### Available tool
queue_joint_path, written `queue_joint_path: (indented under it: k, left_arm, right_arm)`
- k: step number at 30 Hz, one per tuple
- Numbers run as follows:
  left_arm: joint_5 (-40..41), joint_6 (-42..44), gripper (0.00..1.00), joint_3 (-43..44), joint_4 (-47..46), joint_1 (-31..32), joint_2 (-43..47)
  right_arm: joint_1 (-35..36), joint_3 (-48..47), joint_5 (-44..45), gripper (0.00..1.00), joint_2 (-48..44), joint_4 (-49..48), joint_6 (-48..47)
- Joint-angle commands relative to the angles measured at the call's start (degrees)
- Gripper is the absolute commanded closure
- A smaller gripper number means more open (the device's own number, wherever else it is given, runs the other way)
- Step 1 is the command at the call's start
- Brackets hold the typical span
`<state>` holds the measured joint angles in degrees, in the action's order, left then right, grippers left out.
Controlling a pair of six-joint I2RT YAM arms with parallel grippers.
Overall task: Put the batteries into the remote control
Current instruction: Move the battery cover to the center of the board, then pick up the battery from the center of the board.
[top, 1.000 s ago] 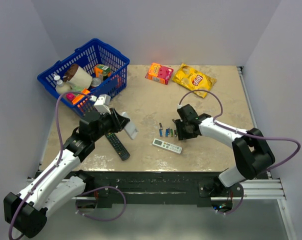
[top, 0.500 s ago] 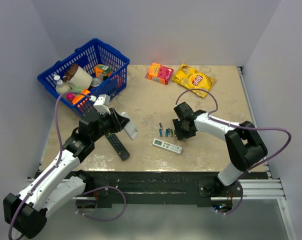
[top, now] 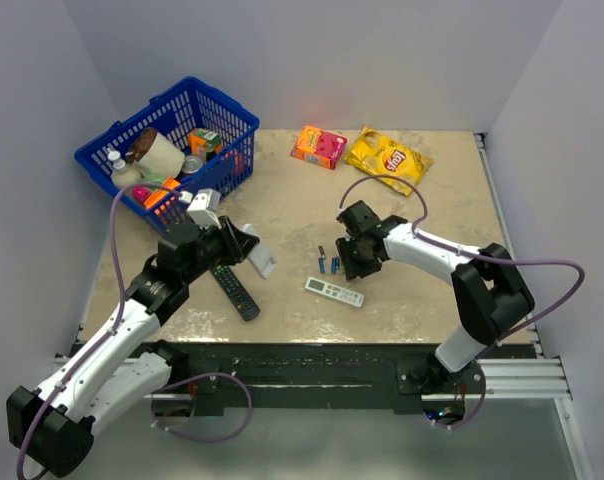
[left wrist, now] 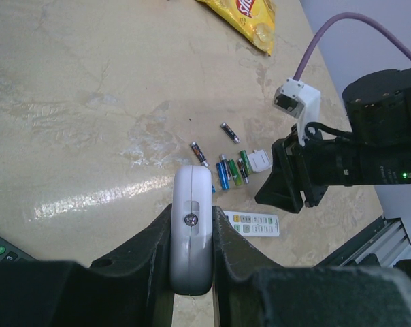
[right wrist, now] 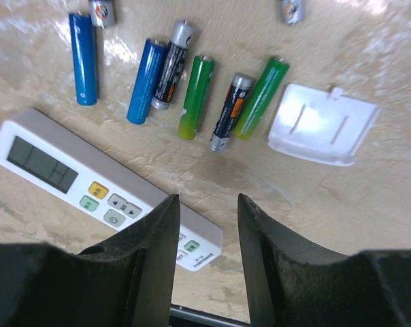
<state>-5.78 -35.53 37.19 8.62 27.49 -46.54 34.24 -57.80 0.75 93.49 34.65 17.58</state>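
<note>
My left gripper point(top: 244, 243) is shut on the short white remote control point(top: 262, 261) and holds it well above the table, left of centre. In the left wrist view the remote point(left wrist: 192, 197) stands edge-on between my fingers, a screw showing in its end. Several blue, green and dark grey batteries point(top: 332, 264) lie in a loose row at mid-table; they also show in the left wrist view point(left wrist: 229, 170) and the right wrist view point(right wrist: 192, 95). My right gripper point(top: 350, 262) is open and empty just over them, its jaws point(right wrist: 207, 204) apart.
A slimmer white remote point(top: 334, 292) lies just in front of the batteries, under my right fingers point(right wrist: 76, 177). A small white battery cover point(right wrist: 321, 125) lies right of the row. A black remote point(top: 234, 290) lies below my left gripper. A blue basket point(top: 237, 115), orange box point(top: 318, 146) and yellow bag point(top: 387, 157) sit at the back.
My right gripper has shifted a little left, over the right end of the battery row. The left arm and the held remote have not moved.
</note>
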Motion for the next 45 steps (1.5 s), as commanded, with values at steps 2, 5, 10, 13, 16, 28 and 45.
queue_joint_path:
  k: [2, 5, 10, 13, 16, 28, 45]
  left_arm:
    - [-0.72, -0.42, 1.00, 2.71, -2.03, -0.33, 0.93]
    - [-0.81, -0.42, 1.00, 2.71, -1.86, -0.33, 1.10]
    - [-0.55, -0.42, 1.00, 3.06, -1.24, -0.24, 1.63]
    - [-0.20, -0.33, 1.00, 3.06, -0.63, -0.33, 2.07]
    - [-0.20, -0.42, 1.00, 3.06, -0.54, -0.24, 2.16]
    - [-0.28, -0.68, 1.00, 3.06, -0.54, -0.24, 2.16]
    - [0.16, -0.51, 1.00, 3.24, 0.25, -0.24, 2.77]
  right_arm:
    - [-0.14, -4.07, 7.49, 0.58, -2.97, 1.29, -4.21]
    - [-0.49, -4.51, 7.77, 0.59, -0.60, 0.77, -6.41]
    - [-0.84, -3.81, 8.03, 0.60, 3.00, -1.43, -6.42]
    - [-0.84, -3.11, 8.74, 0.60, 3.89, -2.39, -6.25]
    - [-0.75, -2.93, 8.65, 0.61, 4.24, -3.45, -6.07]
    - [-0.84, -4.60, 9.97, 0.62, 3.71, -1.69, -5.72]
    - [-0.84, -4.43, 10.67, 0.66, 5.82, -3.19, -4.05]
